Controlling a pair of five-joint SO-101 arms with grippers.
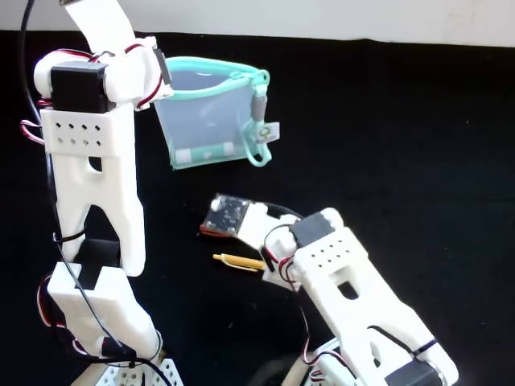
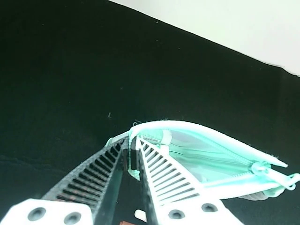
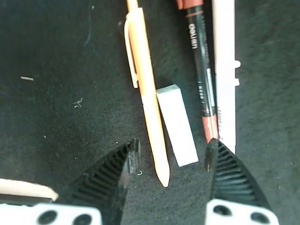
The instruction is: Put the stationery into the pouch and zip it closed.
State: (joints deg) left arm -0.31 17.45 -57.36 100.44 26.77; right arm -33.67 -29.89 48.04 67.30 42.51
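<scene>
Left arm point(image 1: 92, 185) and right arm point(image 1: 354, 281): white printed shells, black servo blocks, perforated link plates, red-and-black wire bundles at joints; ribbed jaws, left pair black-and-white, right pair black.

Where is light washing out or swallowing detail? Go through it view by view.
High view: the pale strip along the top edge is washed out, and the black table swallows shadows; the pouch glows translucent. Left wrist view: the pale area beyond the table is blown flat white. Right wrist view: even light, but the white pen loses surface detail; the eraser casts barely a shadow.
</scene>
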